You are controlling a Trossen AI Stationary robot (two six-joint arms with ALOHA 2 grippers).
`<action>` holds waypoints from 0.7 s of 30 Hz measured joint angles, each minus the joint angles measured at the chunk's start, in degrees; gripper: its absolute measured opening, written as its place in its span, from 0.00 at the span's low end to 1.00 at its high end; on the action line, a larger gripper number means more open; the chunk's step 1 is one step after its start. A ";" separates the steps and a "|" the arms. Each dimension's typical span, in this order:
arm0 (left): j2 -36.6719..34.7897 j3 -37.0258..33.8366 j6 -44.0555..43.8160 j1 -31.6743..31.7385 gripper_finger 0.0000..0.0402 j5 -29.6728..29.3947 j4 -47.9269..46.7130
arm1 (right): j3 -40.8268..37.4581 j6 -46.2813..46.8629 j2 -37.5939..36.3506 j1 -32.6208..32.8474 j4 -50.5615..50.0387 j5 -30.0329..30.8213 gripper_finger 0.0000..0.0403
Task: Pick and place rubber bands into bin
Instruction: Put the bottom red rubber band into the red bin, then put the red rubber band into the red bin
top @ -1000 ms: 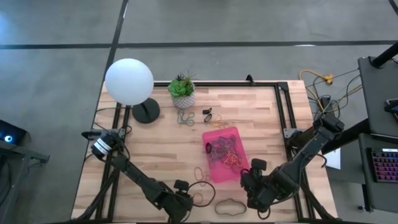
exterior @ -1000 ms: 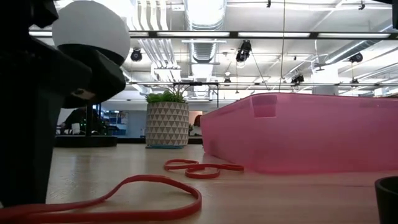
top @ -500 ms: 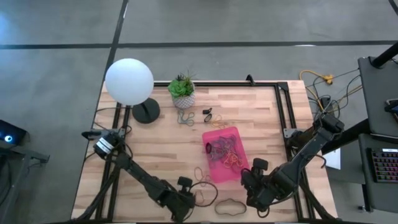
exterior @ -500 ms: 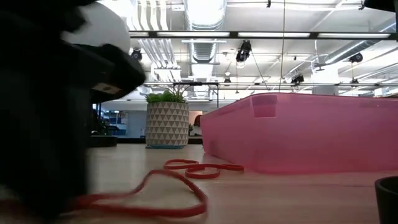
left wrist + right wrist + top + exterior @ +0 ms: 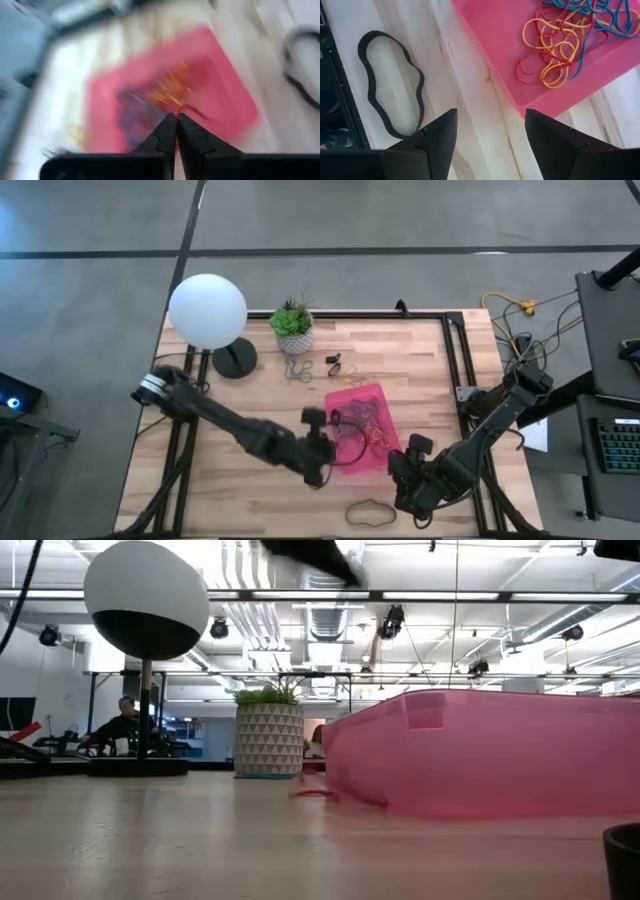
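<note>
The pink bin (image 5: 350, 392) stands right of the table's middle and holds several coloured rubber bands (image 5: 560, 35). My left gripper (image 5: 335, 448) hangs shut above the bin's left near rim. A thin red rubber band (image 5: 190, 109) trails from its fingertips (image 5: 176, 120). The left wrist view is blurred. My right gripper (image 5: 490, 120) stands open near the table's near edge, beside the bin's near corner, with nothing between its fingers. A black rubber band (image 5: 370, 510) lies flat on the wood next to it. Another red band (image 5: 315, 792) lies against the bin's wall. My left gripper pinches the red rubber band between its two shut fingertips, and a short red strand (image 5: 189, 109) comes out beside them. Blur hides which part of the loop it has. The band is lifted clear of the table and hangs by the bin's rim.
A white globe lamp (image 5: 208, 310) and a potted plant (image 5: 293, 330) stand at the far left. A few loose bands (image 5: 298, 368) lie between the plant and the bin. Black frame rails (image 5: 455, 360) run along the table's right side.
My left gripper has shut on the red rubber band at the table's near edge, pulled it up into a peak, then risen and swung toward the far right, to the bin. The band has left the tabletop. My right gripper has kept still.
</note>
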 joint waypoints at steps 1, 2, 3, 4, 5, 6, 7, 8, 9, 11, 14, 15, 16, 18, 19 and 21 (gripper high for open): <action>-1.13 1.06 2.48 0.64 0.00 -1.06 0.15 | 0.00 0.00 0.00 0.00 0.06 0.48 0.54; -1.72 2.15 4.53 1.55 0.00 -2.13 0.15 | 0.00 0.04 0.00 0.00 -0.02 1.06 0.54; -2.11 3.30 6.21 2.42 0.00 -2.59 0.00 | 0.00 0.21 0.00 0.00 -0.28 1.57 0.54; -2.30 4.54 7.10 3.32 0.00 -2.78 -0.51 | 0.01 0.53 -0.02 0.00 -0.45 2.34 0.54; -2.42 5.72 7.97 4.35 0.00 -2.53 -0.51 | 0.00 0.97 -0.02 0.00 -0.81 2.75 0.54; -2.54 6.77 8.66 5.31 0.00 -1.90 -0.03 | 0.00 1.41 -0.02 0.00 -1.46 2.98 0.54; -2.63 7.77 9.47 6.28 0.00 -0.61 0.14 | 0.00 1.82 -0.02 0.00 -2.03 3.19 0.54; -2.32 8.65 9.79 7.27 0.00 1.24 0.23 | 0.00 2.40 -0.02 0.00 -2.61 3.26 0.54; -1.78 9.41 9.89 8.31 0.00 3.33 0.51 | 0.00 3.05 -0.02 0.12 -3.39 3.47 0.54; -0.08 9.80 9.50 10.28 0.00 9.14 1.04 | 0.00 4.92 -0.09 0.56 -4.71 4.11 0.54; 3.21 9.16 8.64 11.92 0.00 12.33 1.09 | -0.02 7.08 -0.15 1.53 -5.94 4.51 0.54; 4.36 9.16 7.49 12.16 0.00 12.58 1.20 | -0.02 7.85 -0.15 1.91 -6.19 4.51 0.54; 5.37 9.16 6.05 12.25 0.01 13.33 1.41 | -0.02 8.59 -0.15 2.29 -6.23 4.51 0.54; 7.22 9.20 3.00 12.28 0.03 16.33 2.00 | -0.02 10.04 -0.15 2.93 -6.30 4.58 0.54; 8.30 9.24 1.33 12.28 0.06 17.41 2.70 | -0.02 10.66 -0.15 3.18 -6.32 4.70 0.54; 9.97 9.24 -1.45 12.19 0.11 18.02 3.60 | -0.02 11.89 -0.15 3.63 -6.32 4.77 0.54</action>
